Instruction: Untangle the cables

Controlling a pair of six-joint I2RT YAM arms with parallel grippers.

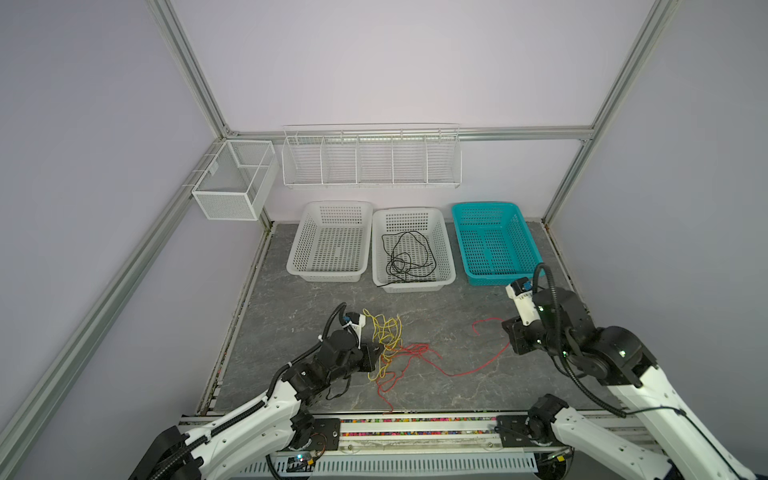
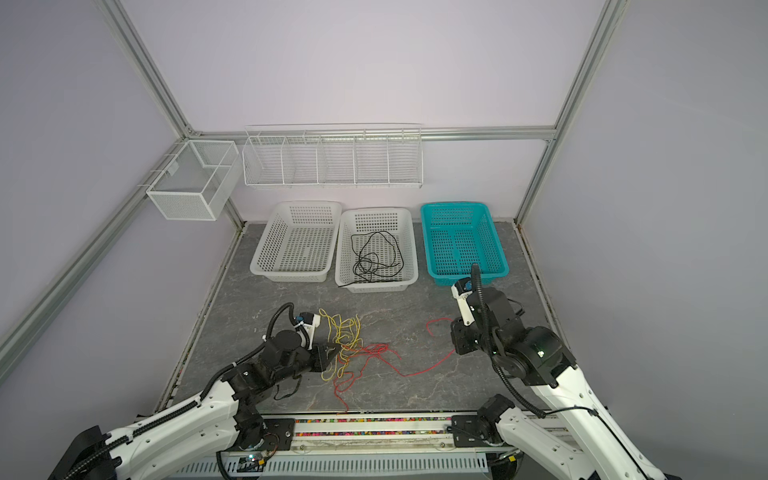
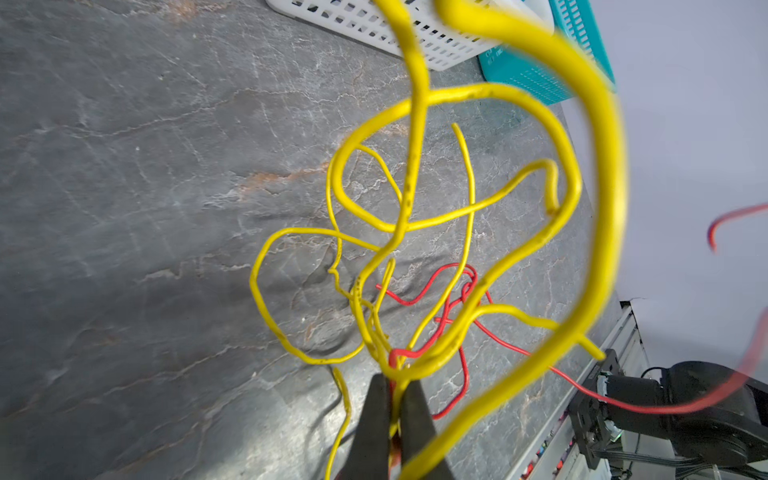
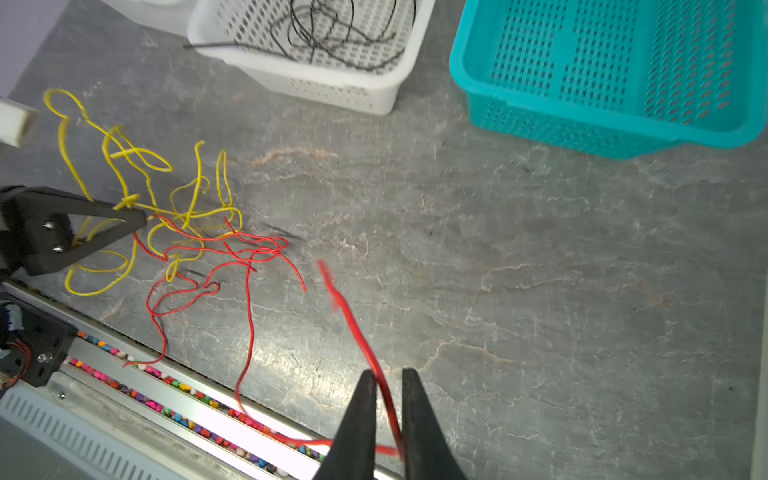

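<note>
Left gripper (image 3: pixel 395 377), lower centre, jaws clamped on yellow cable (image 3: pixel 417 124) where it tangles with red cable (image 4: pixel 357 336) on grey surface (image 1: pixel 457 316). Black cable (image 1: pixel 398 266) coiled in middle white basket (image 1: pixel 415 287), upper centre. Red cable runs right into right gripper (image 4: pixel 388 374), jaws slightly parted around it, not pinching.

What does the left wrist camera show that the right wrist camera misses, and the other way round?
Left wrist only: the right arm's black base. Right wrist only: the black cable, and the right gripper slightly open around the red cable. Both: the left gripper shut on the yellow cable, the red cable, white basket, teal basket, grey table.
</note>
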